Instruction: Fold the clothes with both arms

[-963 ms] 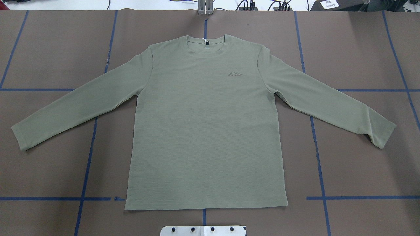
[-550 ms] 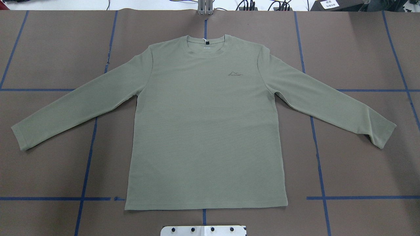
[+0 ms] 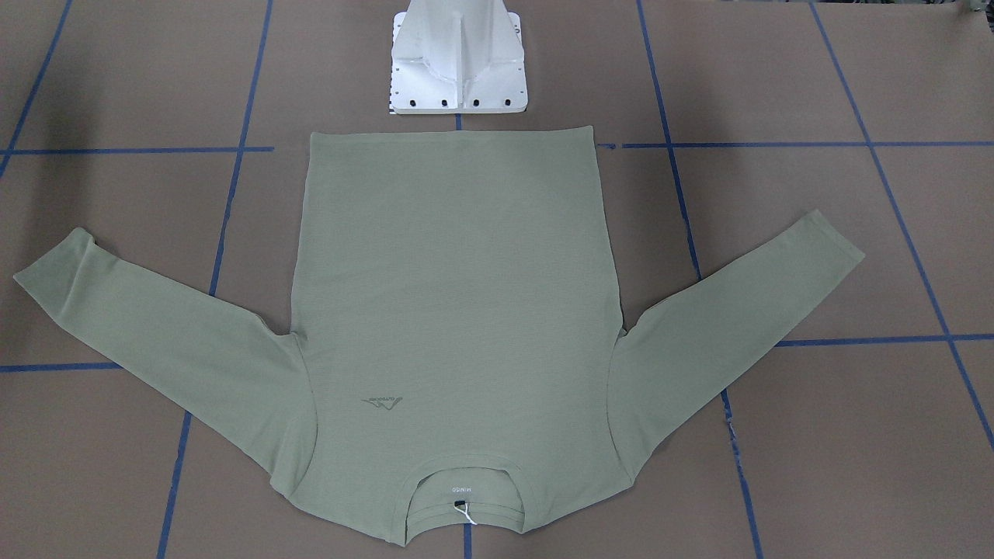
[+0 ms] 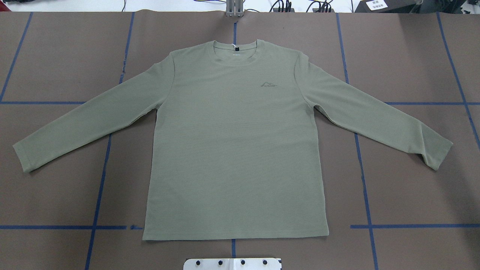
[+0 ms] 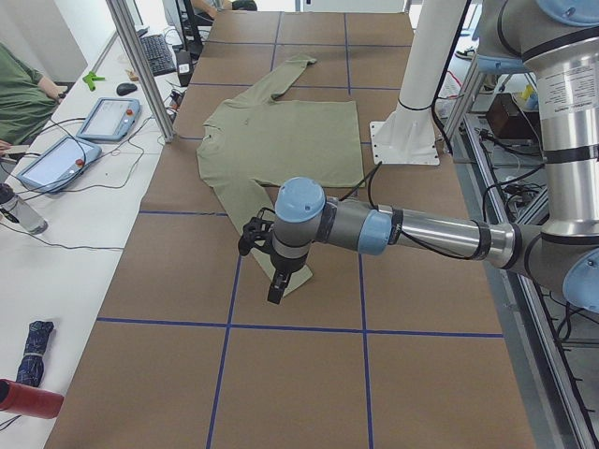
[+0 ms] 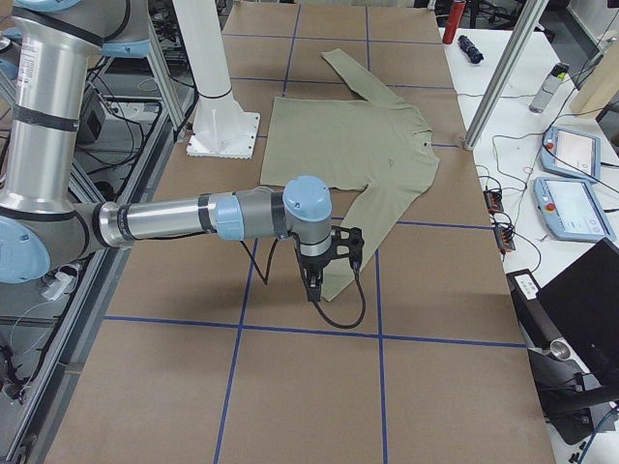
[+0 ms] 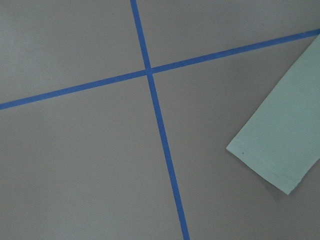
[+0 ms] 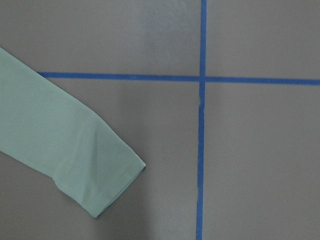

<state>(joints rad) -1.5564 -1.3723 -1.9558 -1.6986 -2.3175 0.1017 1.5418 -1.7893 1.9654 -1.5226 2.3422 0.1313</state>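
Brown paper gridded with blue tape [image 4: 56, 227] is spread over the table [image 4: 52, 56]. The left gripper [image 5: 274, 283] is held near the left-frame cuff [image 4: 24, 157]. The green shirt [image 4: 236, 150] is laid flat at centre, sleeves spread. The right gripper [image 6: 311, 283] is held near the right-frame cuff [image 4: 437, 155]. Whether the claws are open or shut, I cannot tell.

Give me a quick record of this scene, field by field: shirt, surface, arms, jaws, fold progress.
Shirt: green long-sleeve, flat, front up, sleeves spread, collar away from robot
Surface: brown table, blue tape lines
Left arm: hovering near left cuff
Right arm: hovering near right cuff
Jaws: open or shut, cannot tell
Folding: not yet begun
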